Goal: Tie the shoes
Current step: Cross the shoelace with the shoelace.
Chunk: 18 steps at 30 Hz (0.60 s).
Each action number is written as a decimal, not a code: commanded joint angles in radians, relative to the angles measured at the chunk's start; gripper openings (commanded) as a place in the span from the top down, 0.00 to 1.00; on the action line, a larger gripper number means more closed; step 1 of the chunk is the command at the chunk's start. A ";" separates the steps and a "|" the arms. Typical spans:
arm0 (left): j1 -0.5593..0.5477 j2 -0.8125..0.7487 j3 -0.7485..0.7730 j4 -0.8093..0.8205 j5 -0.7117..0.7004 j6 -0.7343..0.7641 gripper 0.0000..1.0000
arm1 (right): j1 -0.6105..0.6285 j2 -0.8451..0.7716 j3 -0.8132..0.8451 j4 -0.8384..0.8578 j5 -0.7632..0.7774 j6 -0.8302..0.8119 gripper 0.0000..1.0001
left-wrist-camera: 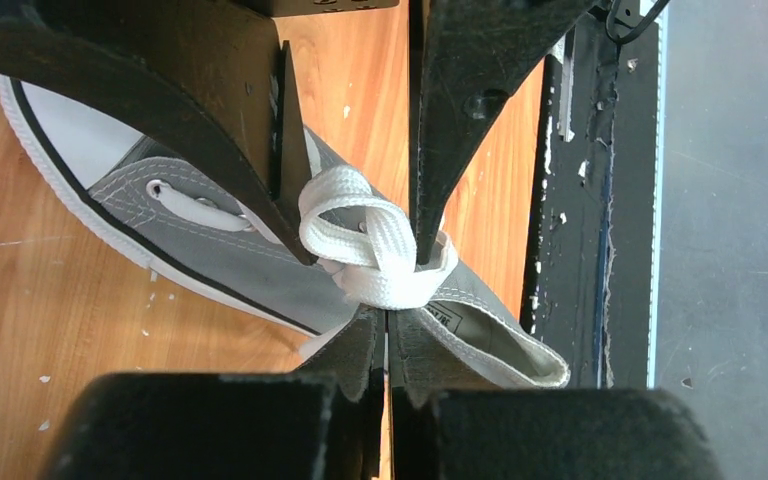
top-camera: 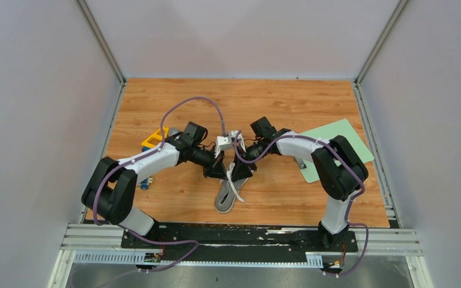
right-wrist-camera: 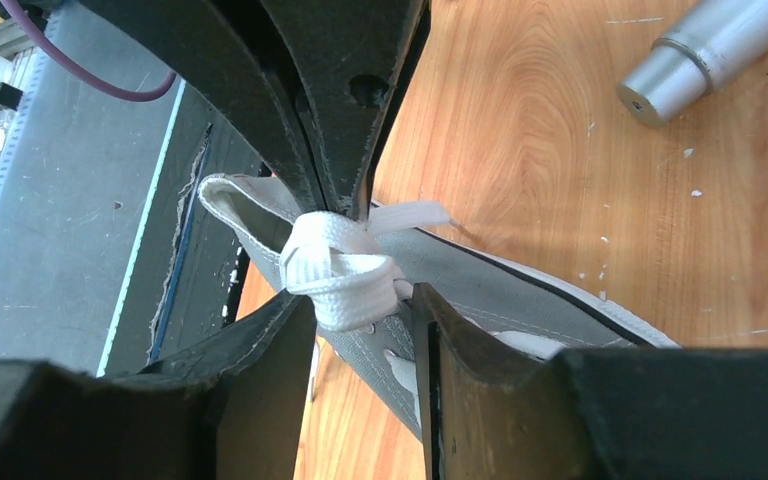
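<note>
**Top external view.** The grey sneaker [top-camera: 223,203] lies on the desk [top-camera: 288,102] near the middle of its near edge. My left claw [top-camera: 216,173] and right claw [top-camera: 242,172] meet tip to tip above its white laces [top-camera: 235,187]. At this size I cannot tell how either claw is set. A green mat [top-camera: 336,147] lies toward the right edge, well apart.

**Left wrist view.** The left claw [left-wrist-camera: 386,318] is pressed together, its tips pinching the laces at one side of a loose knot [left-wrist-camera: 365,245] over the sneaker's upper. Opposite it, the right claw's fingers [left-wrist-camera: 450,100] are spread and straddle the knot, each tip touching it or just beside it. The white toe cap [left-wrist-camera: 65,135] points away from the black base rail [left-wrist-camera: 580,200], so the heel faces the near edge.

**Right wrist view.** The right claw [right-wrist-camera: 362,298] is spread. The knot sits between its fingers, not squeezed so far as I can tell. The left claw appears from above, closed on a strand, with a free lace end [right-wrist-camera: 410,213] showing beside it. A metal cylinder [right-wrist-camera: 705,50] lies on the desk, apart from the shoe.

**Step in hand, as I judge it.** The first crossing is formed but slack, and the bow is not yet begun. Next, the right claw must close on the opposite strand. Both claws must then draw apart sideways and low, so the knot tightens without lifting the sneaker.
</note>
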 commanded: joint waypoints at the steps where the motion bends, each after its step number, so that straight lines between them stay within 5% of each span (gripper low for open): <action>1: 0.003 -0.045 -0.011 0.040 -0.005 -0.013 1.00 | 0.026 0.021 0.046 0.039 -0.056 0.021 0.61; 11: 0.014 -0.060 -0.025 0.075 -0.042 -0.055 1.00 | 0.025 0.056 0.043 0.083 -0.092 0.122 0.91; 18: 0.014 -0.071 -0.035 0.093 -0.166 -0.091 1.00 | 0.016 0.031 0.021 0.055 -0.091 0.100 0.93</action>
